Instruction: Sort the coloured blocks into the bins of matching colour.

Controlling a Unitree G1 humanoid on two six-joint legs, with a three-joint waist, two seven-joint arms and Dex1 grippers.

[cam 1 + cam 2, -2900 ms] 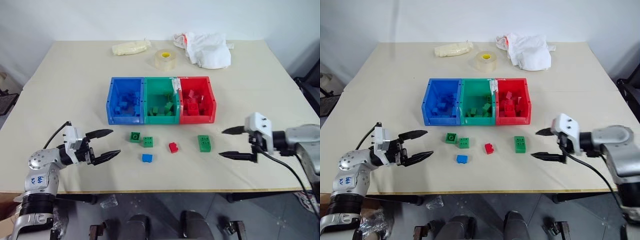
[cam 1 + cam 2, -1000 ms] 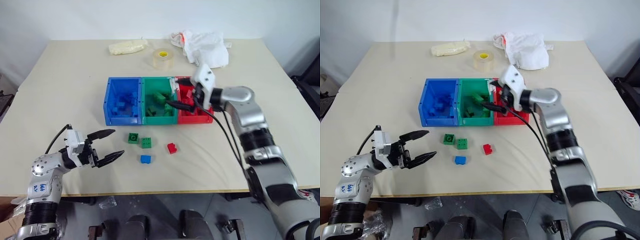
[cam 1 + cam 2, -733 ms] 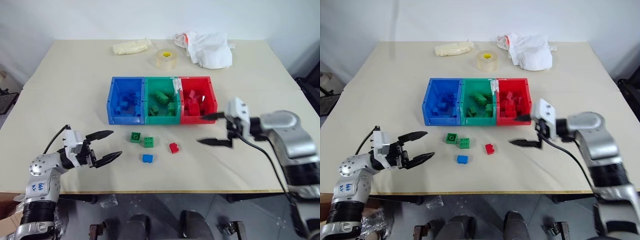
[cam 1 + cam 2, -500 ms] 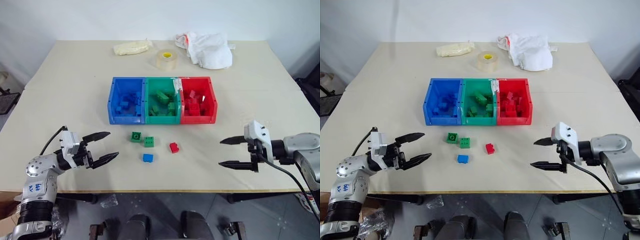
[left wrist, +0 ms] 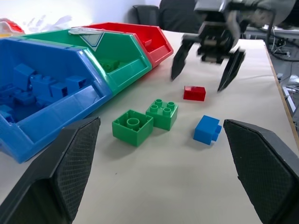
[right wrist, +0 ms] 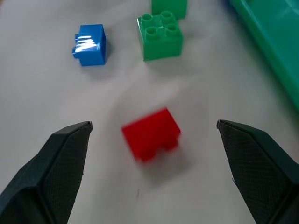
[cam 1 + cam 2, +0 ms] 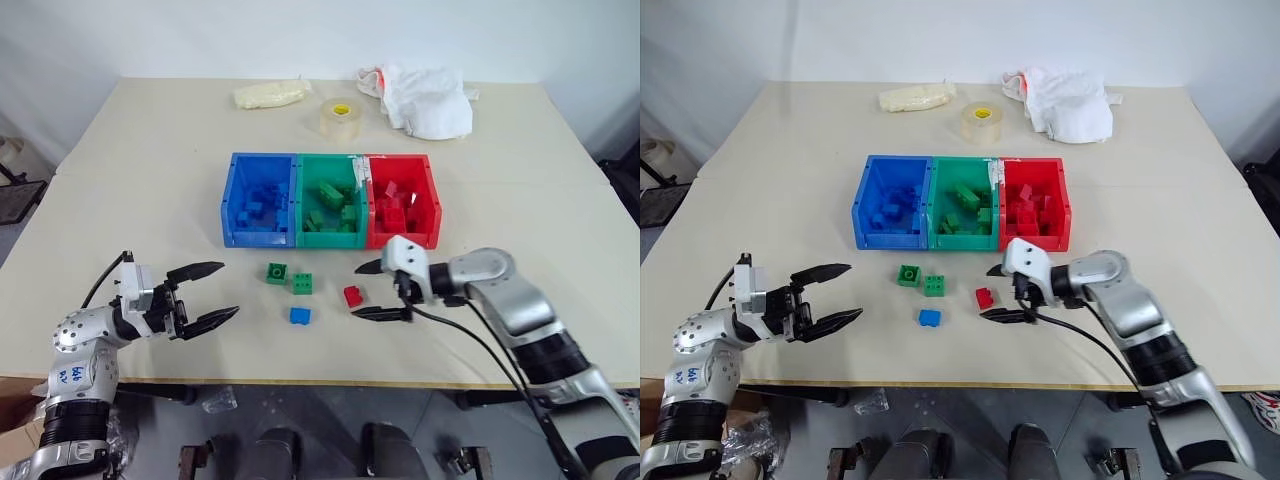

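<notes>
I have the right tool (image 7: 366, 291) spread wide beside the red block (image 7: 352, 295), one finger on each side of it and neither touching, so I judge the step in hand is picking that block up. To do it well I would centre the fingers on the block, lower until they straddle it close to the tabletop (image 7: 140, 170), close squarely on its flat sides, then lift clear of the bin wall before carrying it to the red bin (image 7: 402, 240). The left tool (image 7: 205, 293) hangs open and empty near the front edge. I count four loose blocks: two green blocks (image 7: 288, 278) close together, one blue block (image 7: 299, 315) and the red one. There are three bins (image 7: 330, 240), blue, green and red, each already holding bricks.
</notes>
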